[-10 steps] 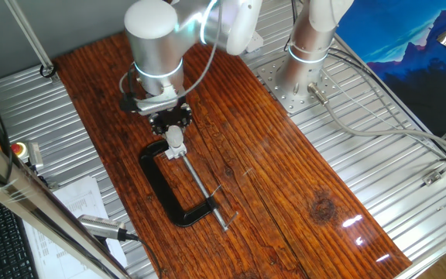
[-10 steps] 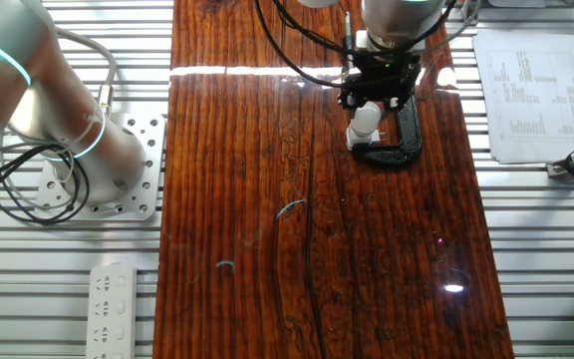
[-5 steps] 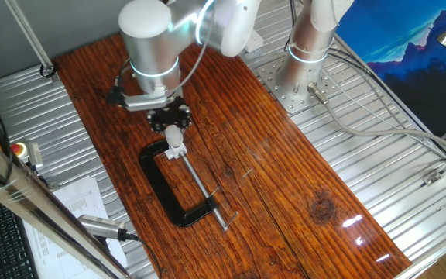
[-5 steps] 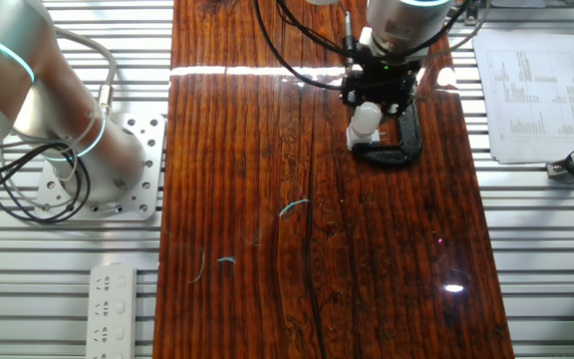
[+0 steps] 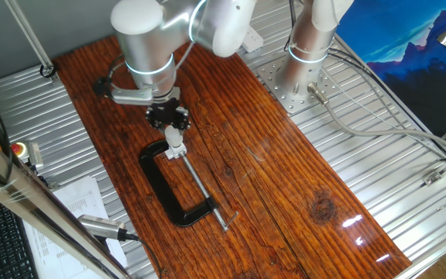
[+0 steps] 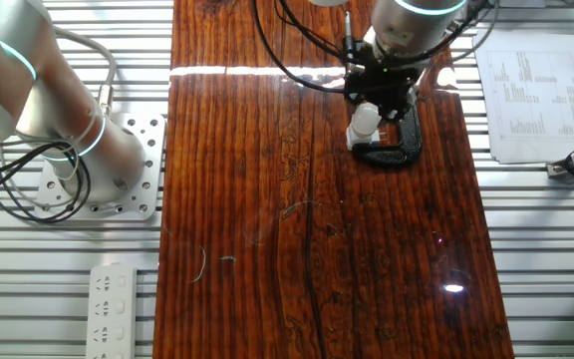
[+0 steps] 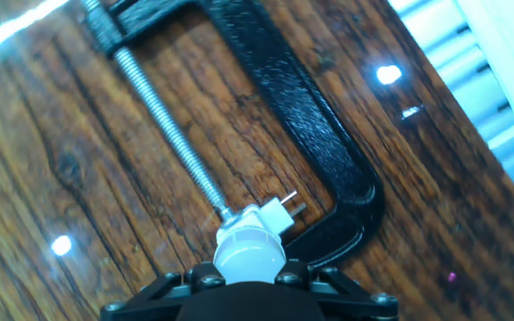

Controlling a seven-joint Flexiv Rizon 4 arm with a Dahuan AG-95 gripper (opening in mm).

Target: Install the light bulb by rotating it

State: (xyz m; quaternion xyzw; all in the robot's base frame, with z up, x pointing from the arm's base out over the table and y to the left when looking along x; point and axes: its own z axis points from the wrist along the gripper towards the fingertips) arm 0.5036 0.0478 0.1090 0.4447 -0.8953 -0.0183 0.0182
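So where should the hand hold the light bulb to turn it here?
On the rounded white dome of the light bulb, coming straight down from above. It stands upright in the socket held by the black clamp, so only the dome is free, and its round shape suits twisting. The hand sits there, fingers around it.

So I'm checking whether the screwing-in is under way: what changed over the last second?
The tool has turned about its vertical axis while staying closed on the light bulb; the bracket on the wrist swung round toward the table's far end. The black C-clamp and the bulb's spot on the table look unchanged.
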